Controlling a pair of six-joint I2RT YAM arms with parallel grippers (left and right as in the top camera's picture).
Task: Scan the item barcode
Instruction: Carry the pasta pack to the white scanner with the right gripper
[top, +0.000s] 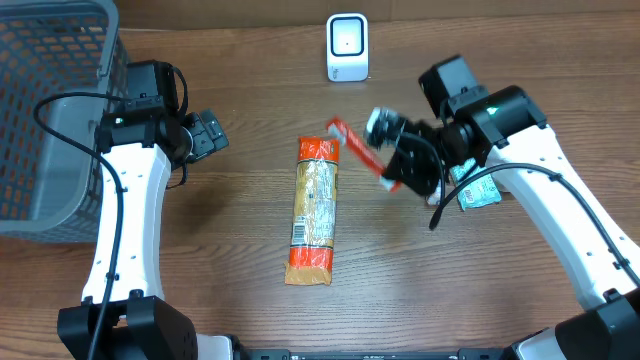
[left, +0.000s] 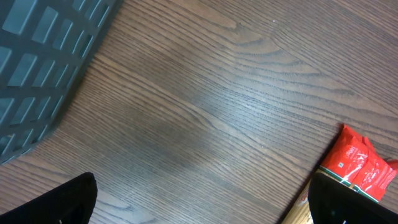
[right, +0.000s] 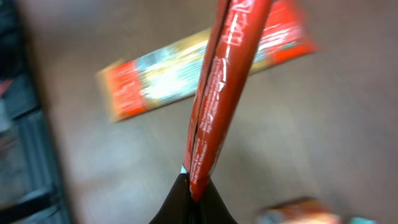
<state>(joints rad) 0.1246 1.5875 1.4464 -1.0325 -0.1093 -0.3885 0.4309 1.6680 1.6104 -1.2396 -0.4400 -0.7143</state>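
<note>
Jaws of the right gripper (top: 396, 168) clamp a red packet (top: 350, 142) aloft for the far scanner (top: 347, 46); left gripper (top: 210, 134) gapes empty.

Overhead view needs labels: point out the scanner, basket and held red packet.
scanner (top: 347, 42): overhead, front face.
basket (top: 40, 222): overhead, near rim.
red packet (top: 352, 143): overhead, middle of the strip.
</note>
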